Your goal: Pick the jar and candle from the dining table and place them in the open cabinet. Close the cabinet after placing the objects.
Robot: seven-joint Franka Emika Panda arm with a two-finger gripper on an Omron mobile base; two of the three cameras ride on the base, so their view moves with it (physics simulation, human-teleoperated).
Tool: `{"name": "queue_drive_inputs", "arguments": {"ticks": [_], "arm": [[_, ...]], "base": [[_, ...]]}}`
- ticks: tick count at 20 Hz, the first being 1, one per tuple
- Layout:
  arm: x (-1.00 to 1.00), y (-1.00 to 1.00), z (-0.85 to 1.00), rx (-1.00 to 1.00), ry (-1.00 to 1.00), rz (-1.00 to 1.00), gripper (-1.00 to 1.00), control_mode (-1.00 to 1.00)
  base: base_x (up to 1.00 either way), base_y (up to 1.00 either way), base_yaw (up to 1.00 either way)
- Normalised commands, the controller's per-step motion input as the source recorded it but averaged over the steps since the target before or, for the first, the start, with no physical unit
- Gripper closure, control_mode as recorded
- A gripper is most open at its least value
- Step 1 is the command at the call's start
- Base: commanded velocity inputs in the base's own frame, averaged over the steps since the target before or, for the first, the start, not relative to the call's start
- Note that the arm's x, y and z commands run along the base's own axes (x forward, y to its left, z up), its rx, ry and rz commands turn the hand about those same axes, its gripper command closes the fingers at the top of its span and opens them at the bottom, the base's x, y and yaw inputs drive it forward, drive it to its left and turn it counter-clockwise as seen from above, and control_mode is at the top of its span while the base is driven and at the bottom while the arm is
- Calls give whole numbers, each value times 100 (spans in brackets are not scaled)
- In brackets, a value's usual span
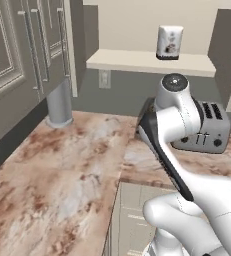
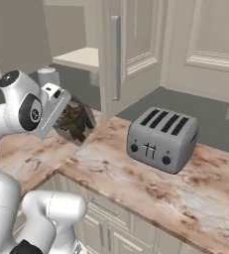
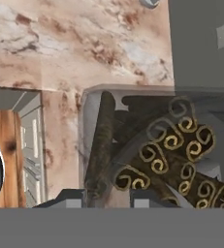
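Jar in the pincer's grip, tilted over the stone top.

The gripper (image 3: 105, 197) is clenched on the jar (image 3: 147, 150), whose glass sits right between the fingertips, tipped above the counter (image 1: 62, 165) just left of the toaster (image 2: 160, 139). The counter's inner corner edge runs below it. Above, the cabinet (image 1: 152, 62) shelf has room beside a small white container (image 1: 169, 42).

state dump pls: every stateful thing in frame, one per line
hand: shut on the jar
jar: gripped, tilted, carried above the counter
cabinet: open; pale shelf exposed
cabinet door: swung open, bar handle facing out
white canister: upright on the cabinet shelf
toaster: upright on the counter, slots empty
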Motion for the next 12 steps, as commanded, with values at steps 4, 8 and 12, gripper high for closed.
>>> {"name": "queue_drive_inputs", "arguments": {"ticks": [4, 8, 12], "arm": [[0, 0, 0, 0, 0, 0, 100, 100], [0, 0, 0, 0, 0, 0, 100, 100], [0, 0, 0, 0, 0, 0, 100, 100]], "base": [[71, 50, -23], [72, 70, -19], [69, 83, -18]]}}
